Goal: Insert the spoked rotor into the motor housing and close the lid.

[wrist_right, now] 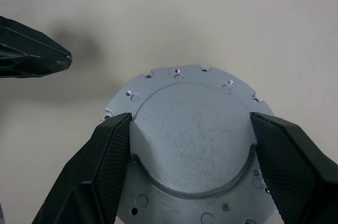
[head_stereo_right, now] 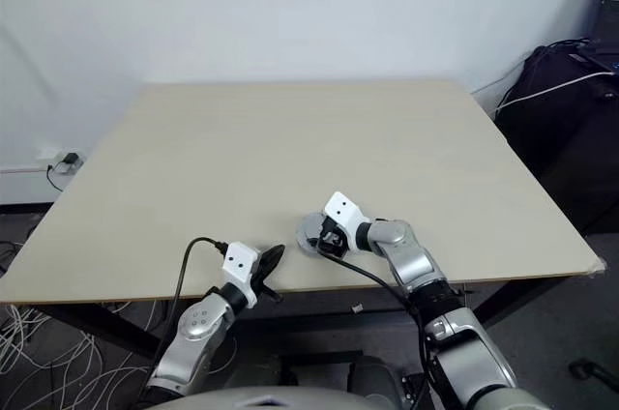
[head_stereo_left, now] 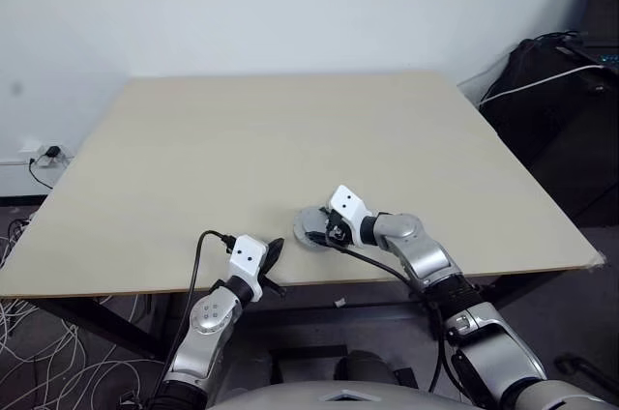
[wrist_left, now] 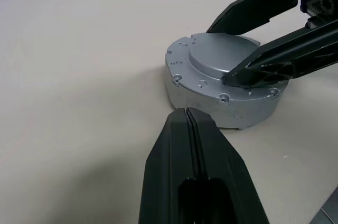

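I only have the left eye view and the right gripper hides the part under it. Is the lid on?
Observer: Yes. The right wrist view shows the lid seated flat on the round assembly, raised centre up.
Operator: Is the right gripper holding it?
Observer: The right gripper straddles the raised centre, one finger against each side of it, jaws wide.
Operator: And the left gripper?
Observer: The left gripper is shut, its tip just short of the assembly's side wall, not touching.
Operator: Any rotor or windings showing?
Observer: None; the lid covers the top, and the side is plain grey metal.
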You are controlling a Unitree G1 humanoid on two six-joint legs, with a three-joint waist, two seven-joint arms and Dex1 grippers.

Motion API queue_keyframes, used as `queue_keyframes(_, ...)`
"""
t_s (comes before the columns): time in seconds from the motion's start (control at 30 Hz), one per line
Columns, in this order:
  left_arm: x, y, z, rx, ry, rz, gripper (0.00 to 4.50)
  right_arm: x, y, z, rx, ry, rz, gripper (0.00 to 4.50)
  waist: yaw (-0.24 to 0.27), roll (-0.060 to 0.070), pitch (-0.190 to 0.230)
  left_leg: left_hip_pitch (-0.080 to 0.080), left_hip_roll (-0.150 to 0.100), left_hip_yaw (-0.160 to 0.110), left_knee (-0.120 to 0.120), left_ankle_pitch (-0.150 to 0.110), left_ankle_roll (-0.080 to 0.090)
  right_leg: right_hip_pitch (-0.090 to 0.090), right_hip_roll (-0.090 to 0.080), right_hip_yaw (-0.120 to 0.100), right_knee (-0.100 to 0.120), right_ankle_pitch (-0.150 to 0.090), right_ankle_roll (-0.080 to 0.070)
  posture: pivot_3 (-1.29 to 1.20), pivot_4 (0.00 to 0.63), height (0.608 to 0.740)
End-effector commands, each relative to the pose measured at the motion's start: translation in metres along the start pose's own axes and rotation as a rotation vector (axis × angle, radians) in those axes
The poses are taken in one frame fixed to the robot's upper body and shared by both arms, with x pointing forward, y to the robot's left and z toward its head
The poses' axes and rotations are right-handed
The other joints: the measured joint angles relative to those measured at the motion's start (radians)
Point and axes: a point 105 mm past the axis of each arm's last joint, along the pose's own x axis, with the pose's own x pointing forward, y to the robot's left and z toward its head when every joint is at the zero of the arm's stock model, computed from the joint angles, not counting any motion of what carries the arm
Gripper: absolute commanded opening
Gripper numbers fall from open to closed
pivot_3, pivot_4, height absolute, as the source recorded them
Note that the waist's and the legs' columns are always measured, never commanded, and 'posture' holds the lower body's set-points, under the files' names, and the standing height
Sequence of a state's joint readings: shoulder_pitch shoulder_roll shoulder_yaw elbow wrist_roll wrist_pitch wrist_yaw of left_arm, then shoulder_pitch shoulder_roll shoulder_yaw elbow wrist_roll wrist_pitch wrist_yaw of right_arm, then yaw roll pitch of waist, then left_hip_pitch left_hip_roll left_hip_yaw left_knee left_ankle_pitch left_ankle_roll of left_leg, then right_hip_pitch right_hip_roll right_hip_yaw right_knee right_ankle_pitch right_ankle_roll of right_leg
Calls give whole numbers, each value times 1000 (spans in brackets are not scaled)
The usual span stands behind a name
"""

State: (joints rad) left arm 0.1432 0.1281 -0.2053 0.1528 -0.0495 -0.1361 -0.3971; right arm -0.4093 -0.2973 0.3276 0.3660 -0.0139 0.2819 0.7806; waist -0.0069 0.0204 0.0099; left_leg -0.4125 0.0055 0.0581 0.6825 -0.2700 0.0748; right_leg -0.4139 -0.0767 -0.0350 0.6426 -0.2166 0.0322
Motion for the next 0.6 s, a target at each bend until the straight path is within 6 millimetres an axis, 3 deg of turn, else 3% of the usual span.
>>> queue_keyframes(0.03, 3, 0, 19, 24, -62, -6, 0, -4, -2, -15, 5, 84, -4, 3251, 3, 0, 0, 0, 0, 0, 0, 0, 0, 0, 0, 0, 0, 0, 0, 0, 0, 740)
queue_keyframes(0.33, 6, -1, 31, 44, -73, -16, 0, -3, -1, -15, 34, 84, -12, 3251, 10, 0, 0, 0, 0, 0, 0, 0, 0, 0, 0, 0, 0, 0, 0, 0, 0, 740)
queue_keyframes(0.6, 40, 9, 58, 139, -112, -75, 0, -2, 1, -14, 40, 74, -19, 3251, 18, 0, -1, 1, 0, 0, 1, 0, 1, 2, 2, -3, 0, 0, 1, 0, 0, 740)
